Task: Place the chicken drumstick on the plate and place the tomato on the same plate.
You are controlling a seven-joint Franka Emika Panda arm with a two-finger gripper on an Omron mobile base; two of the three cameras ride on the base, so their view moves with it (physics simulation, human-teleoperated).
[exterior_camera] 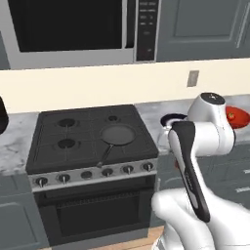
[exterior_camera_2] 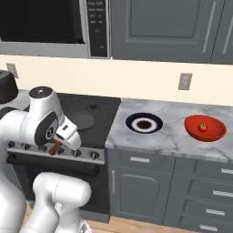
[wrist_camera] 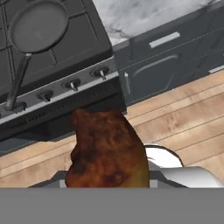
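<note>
One drumstick (wrist_camera: 107, 151) looms close in the hand view, orange-brown and lumpy, clamped in the closed gripper (exterior_camera_2: 56, 146) and hanging in front of the stove's knob row over the wood floor (wrist_camera: 183, 113). From the right base view it shows only as a small brown bit under the white hand, level with the stove (exterior_camera_2: 86, 123) front. That view also gives the whole counter (exterior_camera_2: 173, 136): the plate (exterior_camera_2: 144, 123), navy rim, white ring and dark brown centre, lies on the marble just right of the stove, and the tomato (exterior_camera_2: 203, 127) sits inside a red bowl (exterior_camera_2: 205, 128) further right, well apart from the plate. In the left base view the arm covers most of the plate (exterior_camera: 172, 118), leaving an edge, and part of the bowl (exterior_camera: 240, 117). A dark pan (exterior_camera: 117, 136) rests on the stove's front right burner, seen clearly there and in the hand view.
</note>
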